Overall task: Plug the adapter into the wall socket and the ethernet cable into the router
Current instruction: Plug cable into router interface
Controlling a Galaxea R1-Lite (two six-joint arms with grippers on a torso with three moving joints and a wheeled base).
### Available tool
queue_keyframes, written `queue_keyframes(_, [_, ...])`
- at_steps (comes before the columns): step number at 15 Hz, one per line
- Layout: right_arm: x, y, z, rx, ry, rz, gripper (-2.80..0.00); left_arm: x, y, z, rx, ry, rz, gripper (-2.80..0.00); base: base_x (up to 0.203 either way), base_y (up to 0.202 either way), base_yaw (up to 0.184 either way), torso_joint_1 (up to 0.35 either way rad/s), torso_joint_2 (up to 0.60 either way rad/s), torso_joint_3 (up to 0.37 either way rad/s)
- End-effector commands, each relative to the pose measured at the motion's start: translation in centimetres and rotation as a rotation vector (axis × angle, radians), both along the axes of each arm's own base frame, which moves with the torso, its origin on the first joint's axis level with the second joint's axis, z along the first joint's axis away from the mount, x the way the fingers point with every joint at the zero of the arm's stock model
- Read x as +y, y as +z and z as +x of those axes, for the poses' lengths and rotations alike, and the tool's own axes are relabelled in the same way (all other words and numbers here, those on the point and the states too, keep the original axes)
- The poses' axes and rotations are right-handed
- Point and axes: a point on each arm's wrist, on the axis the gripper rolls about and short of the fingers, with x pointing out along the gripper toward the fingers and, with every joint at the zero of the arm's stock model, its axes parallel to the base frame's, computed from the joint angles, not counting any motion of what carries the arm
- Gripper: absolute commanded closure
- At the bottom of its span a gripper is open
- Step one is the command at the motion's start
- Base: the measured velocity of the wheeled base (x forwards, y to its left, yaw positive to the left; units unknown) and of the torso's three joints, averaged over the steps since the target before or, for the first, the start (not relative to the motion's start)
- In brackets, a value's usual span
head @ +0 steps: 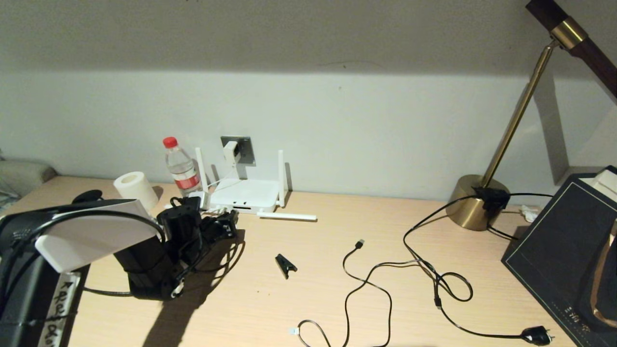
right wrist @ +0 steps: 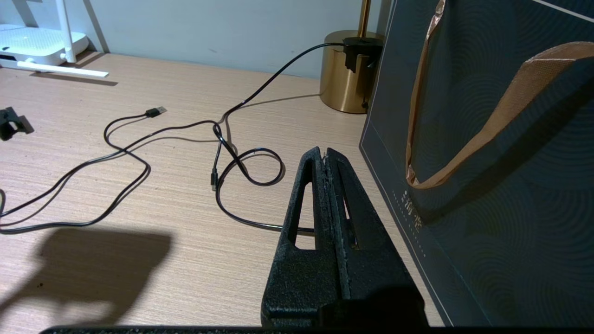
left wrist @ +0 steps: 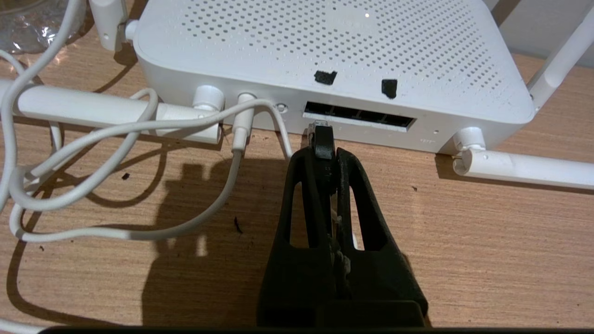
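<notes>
The white router (head: 246,195) sits by the wall, two antennas upright and two lying on the table. Above it the white adapter (head: 231,152) sits in the grey wall socket (head: 246,149), and its white cord (left wrist: 139,125) runs to the router's back. My left gripper (left wrist: 322,155) is shut on the ethernet cable's connector (left wrist: 321,137). The connector's clear tip is just in front of the left end of the dark port slot (left wrist: 357,118). In the head view this gripper (head: 226,226) is right before the router. My right gripper (right wrist: 323,155) is shut and empty, low over the table beside a dark bag.
A water bottle (head: 181,168) and paper roll (head: 135,188) stand left of the router. A black clip (head: 285,265), a thin USB cable (head: 359,243) and a black plug (head: 537,334) with its cord lie mid-table. At the right stand a brass lamp base (head: 475,200) and dark bag (head: 569,241).
</notes>
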Motion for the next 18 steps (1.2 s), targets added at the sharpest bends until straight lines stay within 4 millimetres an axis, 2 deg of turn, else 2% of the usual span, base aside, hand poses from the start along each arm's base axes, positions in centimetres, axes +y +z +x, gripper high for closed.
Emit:
queue_keyframes(1, [0.00,-0.97,0.29,0.036,0.001,-0.001,0.00,0.07,0.31,-0.11,-0.013,0.001,-0.002,0.00,0.000,0.000,0.000,0.000,0.00,0.000])
queue_keyframes(18, [0.00,-0.97,0.29,0.036,0.001,-0.001,0.00,-0.03,0.60,0.21,-0.029,0.000,-0.001,0.00,0.000,0.000,0.000,0.000,0.00,0.000])
